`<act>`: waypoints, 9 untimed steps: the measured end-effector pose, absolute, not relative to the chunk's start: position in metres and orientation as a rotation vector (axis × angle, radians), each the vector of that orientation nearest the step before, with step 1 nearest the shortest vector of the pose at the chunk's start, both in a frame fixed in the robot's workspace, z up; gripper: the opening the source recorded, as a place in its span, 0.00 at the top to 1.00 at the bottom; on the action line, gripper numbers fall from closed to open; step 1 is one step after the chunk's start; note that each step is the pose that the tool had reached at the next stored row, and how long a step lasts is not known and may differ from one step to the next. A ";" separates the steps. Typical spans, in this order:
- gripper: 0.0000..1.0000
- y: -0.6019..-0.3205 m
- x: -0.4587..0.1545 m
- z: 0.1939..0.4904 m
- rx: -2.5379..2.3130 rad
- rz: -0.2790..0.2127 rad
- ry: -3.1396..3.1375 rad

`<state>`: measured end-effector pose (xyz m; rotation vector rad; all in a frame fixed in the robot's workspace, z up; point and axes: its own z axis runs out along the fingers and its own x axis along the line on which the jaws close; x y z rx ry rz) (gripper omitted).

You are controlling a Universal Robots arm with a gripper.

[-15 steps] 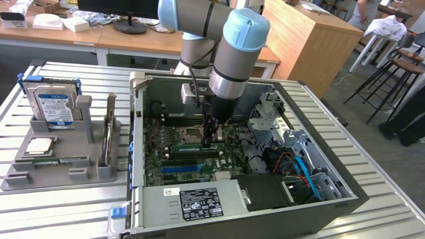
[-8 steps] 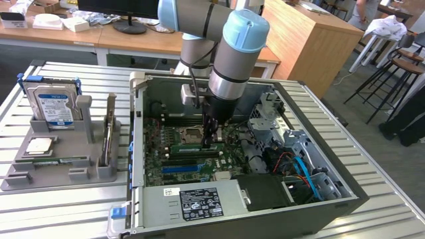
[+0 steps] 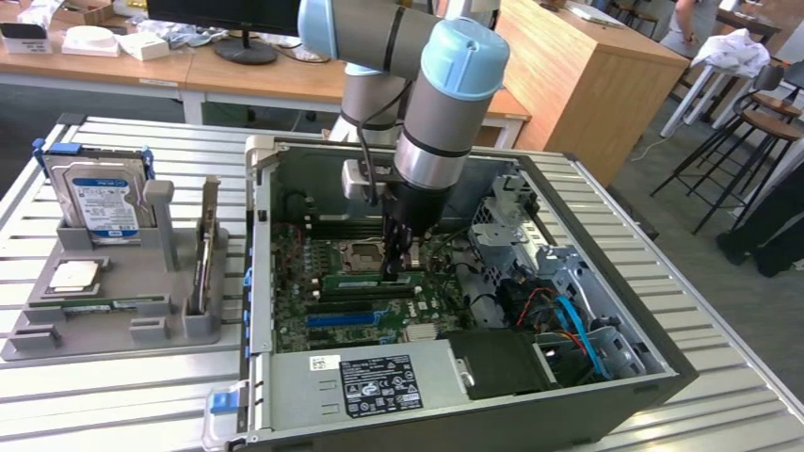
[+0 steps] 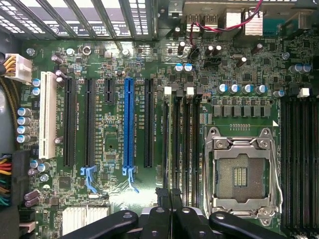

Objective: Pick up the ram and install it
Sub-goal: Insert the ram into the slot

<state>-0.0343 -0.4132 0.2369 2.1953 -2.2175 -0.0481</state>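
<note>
Inside the case [image 3: 612, 403], over the motherboard [image 3: 299, 325], I log the gripper [image 3: 399, 268]: jaws narrow, pinched on the ram [image 3: 358, 280]. Ram: long thin green stick, standing on edge.

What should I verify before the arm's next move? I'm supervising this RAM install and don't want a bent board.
1. The fingers are shut: ok.
2. The gripper is inside the computer case, over the memory slots: ok.
3. The ram stands in a slot beside the CPU socket, under the fingers: ok.
4. Ram fully seated, latches closed: cannot tell.
5. CPU socket clear of the fingers: ok.
</note>
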 end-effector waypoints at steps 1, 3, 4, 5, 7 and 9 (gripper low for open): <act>0.89 -0.413 -0.034 0.237 2.195 -0.048 -2.218; 0.89 -0.414 -0.034 0.237 2.195 -0.048 -2.218; 0.89 -0.414 -0.034 0.237 2.195 -0.048 -2.218; 0.89 -0.414 -0.034 0.237 2.195 -0.048 -2.218; 0.89 -0.414 -0.034 0.237 2.195 -0.048 -2.218; 0.89 -0.414 -0.034 0.237 2.195 -0.048 -2.218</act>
